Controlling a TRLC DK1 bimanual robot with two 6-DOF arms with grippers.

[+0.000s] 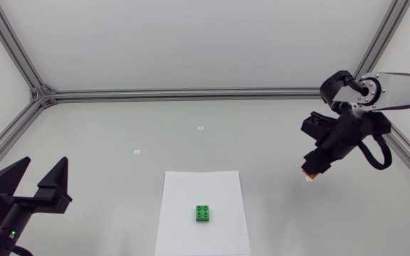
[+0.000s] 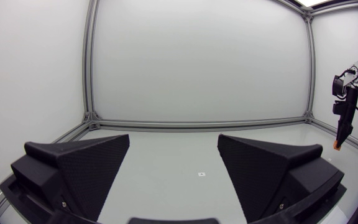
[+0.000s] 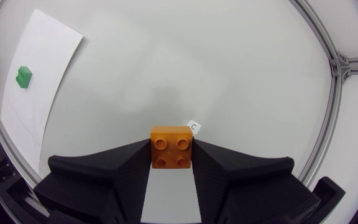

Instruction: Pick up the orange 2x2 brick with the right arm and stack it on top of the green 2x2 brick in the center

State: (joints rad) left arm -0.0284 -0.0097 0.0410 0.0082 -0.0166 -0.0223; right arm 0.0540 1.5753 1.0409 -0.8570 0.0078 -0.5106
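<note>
While right gripper [image 3: 171, 150] clamps studded orange brick [image 3: 171, 143], square green brick [image 3: 23, 76]

One orange brick [image 3: 171, 147], one green brick [image 1: 204, 213]

On the right, the right arm [image 1: 397, 89] shows a silver-grey link, a round black joint, and a black cable [image 1: 377, 155] looping off its dark wrist. Over on the left, the left gripper [image 1: 45, 163] is matte black, with two broad wedge fingers [image 2: 92, 162] whose inner faces are finely textured. A small green light [image 1: 11, 233] glows on the housing behind them.
</note>
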